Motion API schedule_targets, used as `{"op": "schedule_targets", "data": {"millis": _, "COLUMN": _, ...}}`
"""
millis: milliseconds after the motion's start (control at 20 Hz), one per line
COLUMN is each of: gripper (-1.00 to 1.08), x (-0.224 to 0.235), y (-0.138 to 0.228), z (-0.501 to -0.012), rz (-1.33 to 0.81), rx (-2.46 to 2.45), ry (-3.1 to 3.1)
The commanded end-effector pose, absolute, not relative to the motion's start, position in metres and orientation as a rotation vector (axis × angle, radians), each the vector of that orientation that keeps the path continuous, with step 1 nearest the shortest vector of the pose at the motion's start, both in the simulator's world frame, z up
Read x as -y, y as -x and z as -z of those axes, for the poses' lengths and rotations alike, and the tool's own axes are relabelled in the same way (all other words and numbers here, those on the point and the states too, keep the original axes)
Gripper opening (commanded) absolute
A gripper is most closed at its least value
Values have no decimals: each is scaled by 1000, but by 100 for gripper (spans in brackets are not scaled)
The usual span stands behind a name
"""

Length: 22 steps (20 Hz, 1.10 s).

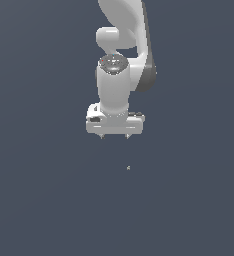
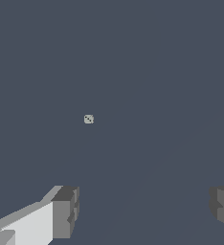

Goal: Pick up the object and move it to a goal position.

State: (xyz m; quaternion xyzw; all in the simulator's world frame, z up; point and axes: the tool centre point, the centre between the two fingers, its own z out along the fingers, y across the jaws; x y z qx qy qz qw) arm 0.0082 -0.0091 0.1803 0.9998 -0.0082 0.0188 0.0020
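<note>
The object [image 1: 128,168] is a tiny pale greenish-grey speck on the flat dark grey surface. It lies below my gripper and slightly toward the exterior view's right. In the wrist view the object [image 2: 88,119] looks like a small pale cube with dark dots. My white gripper [image 1: 115,136] hangs above the surface with its short fingertips [image 1: 102,136] wide apart and nothing between them. The wrist view shows the gripper [image 2: 145,210] open, its two grey fingers [image 2: 66,211] far from each other, the object well clear of both.
The white arm [image 1: 121,45] rises above the gripper to the frame's upper edge. Uniform dark grey ground [image 1: 49,200] surrounds everything.
</note>
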Motion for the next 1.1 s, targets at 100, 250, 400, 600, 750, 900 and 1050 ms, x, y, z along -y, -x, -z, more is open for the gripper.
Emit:
{"op": "schedule_targets", "data": {"millis": 100, "gripper": 100, "x": 8, "y": -8, "z": -180, "rz": -58, "rx": 21, "ry": -3138}}
{"op": "schedule_targets", "data": {"millis": 250, "gripper": 100, "x": 2, "y": -9, "z": -181, "rz": -51, "rx": -2, "ry": -3146}}
{"op": "schedule_targets", "data": {"millis": 400, "gripper": 100, "x": -5, "y": -10, "z": -182, "rz": -44, "rx": -25, "ry": -3153}}
{"op": "schedule_targets", "data": {"millis": 600, "gripper": 100, "x": -5, "y": -10, "z": -182, "rz": -44, "rx": -26, "ry": -3153}}
{"op": "schedule_targets", "data": {"millis": 750, "gripper": 100, "x": -5, "y": -10, "z": -181, "rz": -43, "rx": -28, "ry": -3153}}
{"op": "schedule_targets", "data": {"millis": 900, "gripper": 100, "x": -7, "y": -14, "z": -177, "rz": -42, "rx": -34, "ry": -3152}}
{"op": "schedule_targets", "data": {"millis": 1050, "gripper": 100, "x": -10, "y": -19, "z": -169, "rz": -38, "rx": -44, "ry": -3151}}
